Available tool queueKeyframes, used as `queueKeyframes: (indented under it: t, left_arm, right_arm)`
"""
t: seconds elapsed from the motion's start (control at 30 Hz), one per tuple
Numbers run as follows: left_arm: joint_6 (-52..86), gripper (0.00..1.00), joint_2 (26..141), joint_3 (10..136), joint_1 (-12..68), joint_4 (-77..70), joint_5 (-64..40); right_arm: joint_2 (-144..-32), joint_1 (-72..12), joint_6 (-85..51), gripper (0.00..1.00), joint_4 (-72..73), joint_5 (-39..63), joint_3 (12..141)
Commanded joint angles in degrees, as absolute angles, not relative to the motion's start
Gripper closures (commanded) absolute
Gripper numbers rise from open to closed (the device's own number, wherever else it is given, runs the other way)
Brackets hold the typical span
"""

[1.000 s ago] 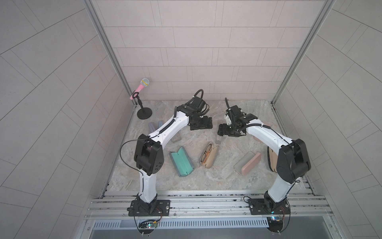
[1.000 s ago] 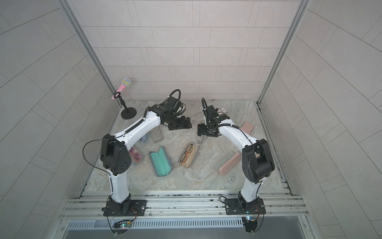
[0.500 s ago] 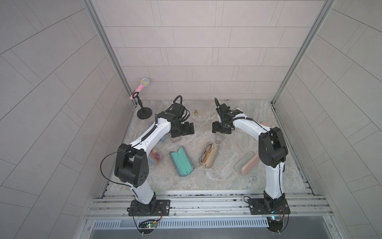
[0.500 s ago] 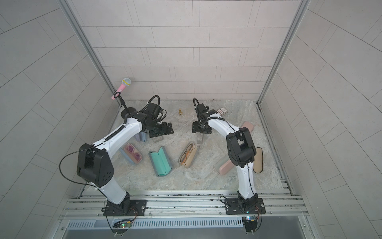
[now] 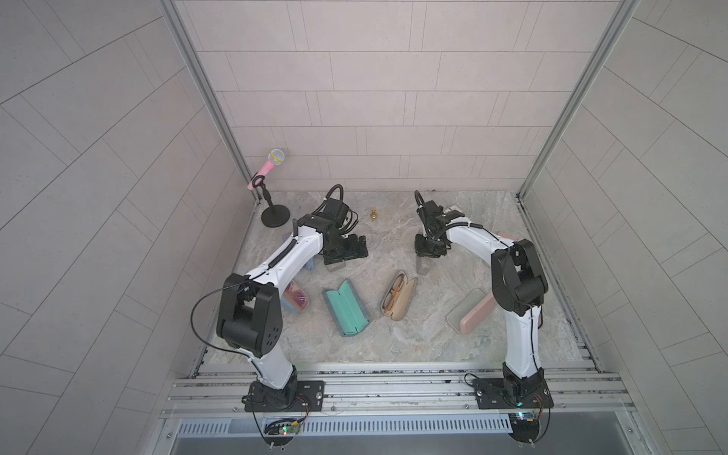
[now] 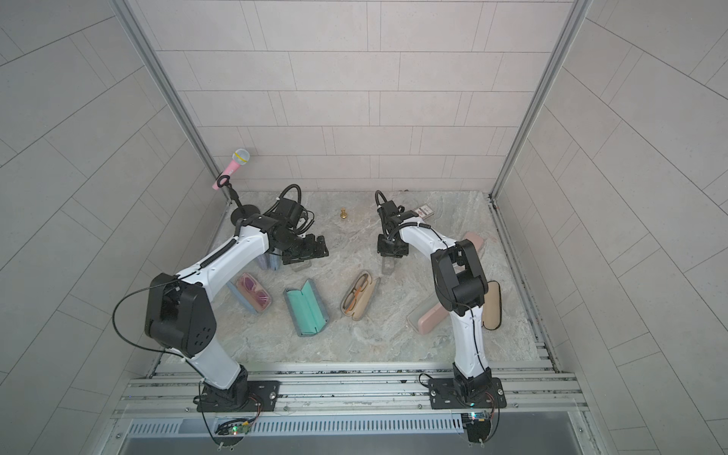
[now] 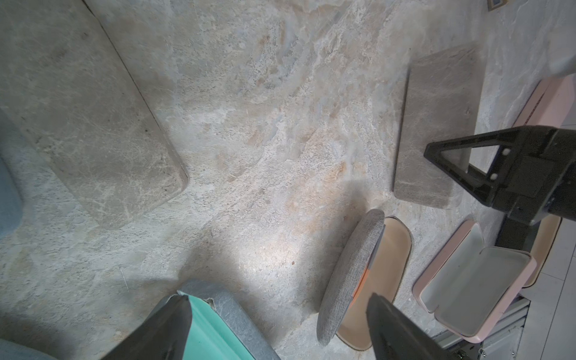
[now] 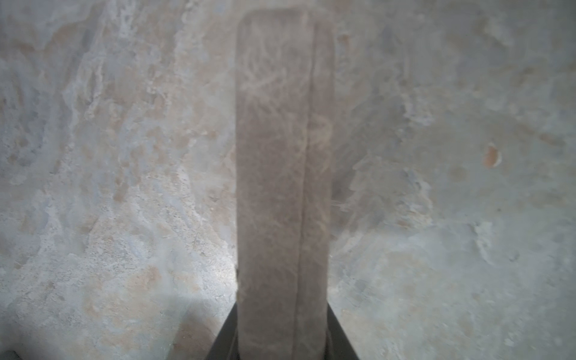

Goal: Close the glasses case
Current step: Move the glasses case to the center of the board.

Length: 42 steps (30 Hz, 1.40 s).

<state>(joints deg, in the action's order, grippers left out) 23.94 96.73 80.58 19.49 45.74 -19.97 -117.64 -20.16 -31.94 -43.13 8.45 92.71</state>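
A pale tiled booth encloses a marbled stone worktop (image 5: 394, 346) strewn with spectacle cases. At the far left a pink microphone (image 5: 272, 165) stands on its stand, out of the way. Next comes the left gripper (image 5: 344, 252), released, its jaws spread wide and empty above a closed grey slab case (image 7: 93, 124); it hangs clear, probably so as not to crowd the other arm. Further along lie a teal case (image 5: 346, 307), folded out flat, and a tan case (image 5: 398, 296) lying open with glasses inside.

To their right is the task's thing, the grey marbled case (image 5: 422, 266), near the middle of the worktop towards the back. The right gripper (image 5: 427, 255) reaches down onto one end of it. In the right wrist view its dark fingers (image 8: 224, 336) sit against both long sides, clenched on the case, seemingly to press it shut along its seam. Rightmost, a black-rimmed tan case lies open, beyond an open pink one.
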Motion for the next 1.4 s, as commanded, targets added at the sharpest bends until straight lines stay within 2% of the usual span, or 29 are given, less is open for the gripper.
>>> queueKeyframes:
  t: [0.0, 0.43, 0.77, 1.1, 1.2, 1.37]
  left_arm:
    - [21.86, 0.05, 97.01, 82.87, 19.26, 47.21, -20.21]
    - [19.95, 0.05, 97.25, 82.23, 19.19, 47.30, -19.97]
    - [19.00, 0.04, 97.47, 81.05, 19.16, 46.89, -19.82]
    - [19.39, 0.04, 98.16, 80.07, 19.18, 45.83, -20.85]
    - [19.34, 0.04, 98.09, 79.82, 19.18, 45.87, -20.59]
    - [19.44, 0.04, 98.25, 79.72, 19.17, 45.74, -20.56]
  right_arm:
    - [-113.36, -17.52, -32.34, 0.76, -44.21, 5.12, 89.77]
    - [-104.00, -5.53, -30.95, 0.75, -43.61, 0.84, 81.31]
    - [-105.92, 1.18, -28.52, 0.74, -43.53, 0.51, 82.17]
    - [-110.14, 2.17, -27.27, 0.71, -42.93, 2.68, 82.27]
    - [-110.65, 2.15, -27.12, 0.67, -42.73, 3.08, 82.33]
    - [-109.68, 2.14, -26.82, 0.51, -42.96, 4.17, 82.22]
